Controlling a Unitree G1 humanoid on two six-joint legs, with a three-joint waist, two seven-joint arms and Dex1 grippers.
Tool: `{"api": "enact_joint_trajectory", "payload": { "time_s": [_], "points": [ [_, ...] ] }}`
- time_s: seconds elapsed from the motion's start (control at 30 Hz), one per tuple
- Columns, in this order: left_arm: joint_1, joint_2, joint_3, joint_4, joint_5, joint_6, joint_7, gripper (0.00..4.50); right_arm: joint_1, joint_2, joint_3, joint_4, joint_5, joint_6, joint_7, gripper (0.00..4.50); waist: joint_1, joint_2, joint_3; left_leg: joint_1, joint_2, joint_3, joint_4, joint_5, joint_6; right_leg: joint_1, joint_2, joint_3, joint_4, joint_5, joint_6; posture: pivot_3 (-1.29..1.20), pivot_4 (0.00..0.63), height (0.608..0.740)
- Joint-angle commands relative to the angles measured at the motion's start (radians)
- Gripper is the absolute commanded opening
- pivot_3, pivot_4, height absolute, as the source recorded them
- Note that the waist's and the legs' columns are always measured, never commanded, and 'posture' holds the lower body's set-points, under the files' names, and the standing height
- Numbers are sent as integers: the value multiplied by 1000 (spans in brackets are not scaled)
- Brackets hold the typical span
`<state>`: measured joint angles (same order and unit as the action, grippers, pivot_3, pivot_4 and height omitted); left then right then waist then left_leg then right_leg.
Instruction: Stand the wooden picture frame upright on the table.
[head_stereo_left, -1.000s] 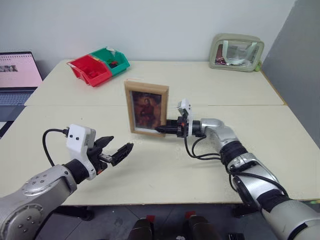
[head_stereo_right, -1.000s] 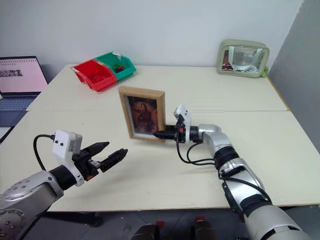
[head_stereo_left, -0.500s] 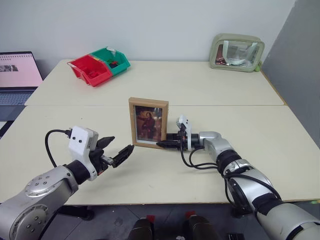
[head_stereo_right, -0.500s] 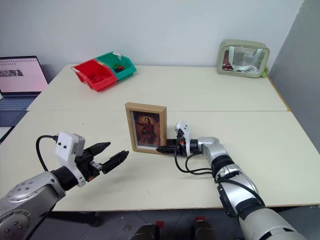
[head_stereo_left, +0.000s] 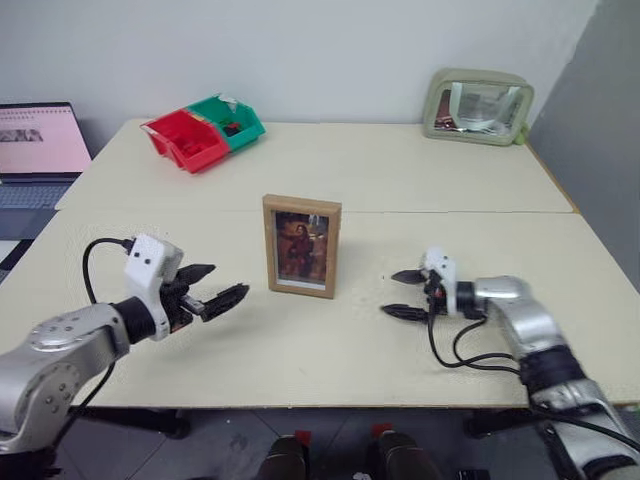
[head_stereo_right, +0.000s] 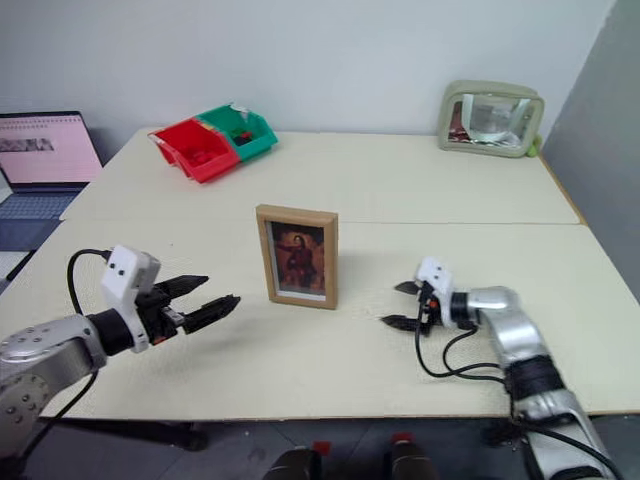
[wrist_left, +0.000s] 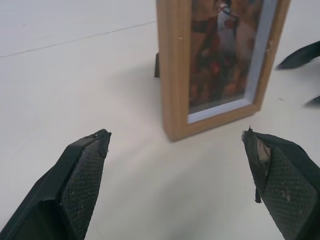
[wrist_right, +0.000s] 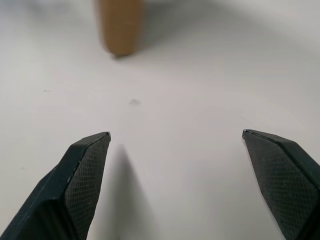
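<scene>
Standing upright mid-bench, one wooden picture frame (head_stereo_left: 301, 246) sits between two hands, touched by neither.
Left hand (head_stereo_left: 212, 291) and right hand (head_stereo_left: 408, 294) both reach low over the bench (head_stereo_left: 420, 180), fingers spread open, pointing inward; two bins (head_stereo_left: 200, 131), one pouch (head_stereo_left: 477, 105) behind.
</scene>
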<state>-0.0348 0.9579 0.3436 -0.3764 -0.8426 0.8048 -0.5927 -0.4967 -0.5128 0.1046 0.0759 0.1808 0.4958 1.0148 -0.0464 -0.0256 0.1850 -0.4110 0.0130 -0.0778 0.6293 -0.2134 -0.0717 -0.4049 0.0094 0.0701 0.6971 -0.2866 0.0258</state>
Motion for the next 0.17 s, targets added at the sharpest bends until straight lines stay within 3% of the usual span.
{"api": "enact_joint_trajectory", "payload": {
  "time_s": [0.03,0.17],
  "points": [
    [-76,50,64,50,-30,27,-78,4500,-32,7,-49,-307,74,307,-136,4469,-13,0,0,1,1,0,0,0,0,0,2,0,0,0,-1,0,150,740],
    [-178,98,60,143,-22,51,-137,4500,-76,35,-59,-464,139,525,-222,4469,-14,0,0,2,4,-2,-2,0,0,0,7,-2,2,-3,-2,0,150,740]
  ]
}}
